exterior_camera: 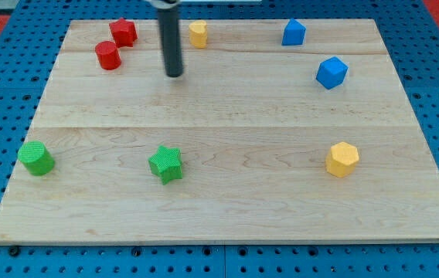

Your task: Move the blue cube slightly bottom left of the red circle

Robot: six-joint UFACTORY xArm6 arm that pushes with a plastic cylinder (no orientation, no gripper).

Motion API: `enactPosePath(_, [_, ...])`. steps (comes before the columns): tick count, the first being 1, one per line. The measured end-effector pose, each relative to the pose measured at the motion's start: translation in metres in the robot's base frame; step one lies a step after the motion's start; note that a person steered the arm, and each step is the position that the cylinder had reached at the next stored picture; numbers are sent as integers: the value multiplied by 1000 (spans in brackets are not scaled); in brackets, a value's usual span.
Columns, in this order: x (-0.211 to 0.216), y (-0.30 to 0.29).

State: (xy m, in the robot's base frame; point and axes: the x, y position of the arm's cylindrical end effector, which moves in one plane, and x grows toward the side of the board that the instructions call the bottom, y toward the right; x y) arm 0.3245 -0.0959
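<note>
The blue cube [331, 72] lies at the view's upper right of the wooden board [227, 116]. The red circle, a short red cylinder [107, 55], lies at the upper left. My tip [174, 75] stands on the board to the right of the red circle and slightly lower, far to the left of the blue cube, touching no block.
A second red block [123, 32] sits just above and to the right of the red circle. A yellow block [198, 34] and a blue triangular block [294, 32] lie along the top. A green cylinder [35, 158], a green star [165, 164] and a yellow hexagon [342, 159] lie lower down.
</note>
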Motion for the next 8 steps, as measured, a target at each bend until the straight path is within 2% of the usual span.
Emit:
enactPosePath(1, [-21,77])
enactPosePath(2, [-21,218])
enactPosePath(3, [-21,320])
enactPosePath(4, [21,282])
enactPosePath(5, [44,226])
enactPosePath(6, [8,284])
enactPosePath(7, [7,347])
enactPosePath(8, [41,392])
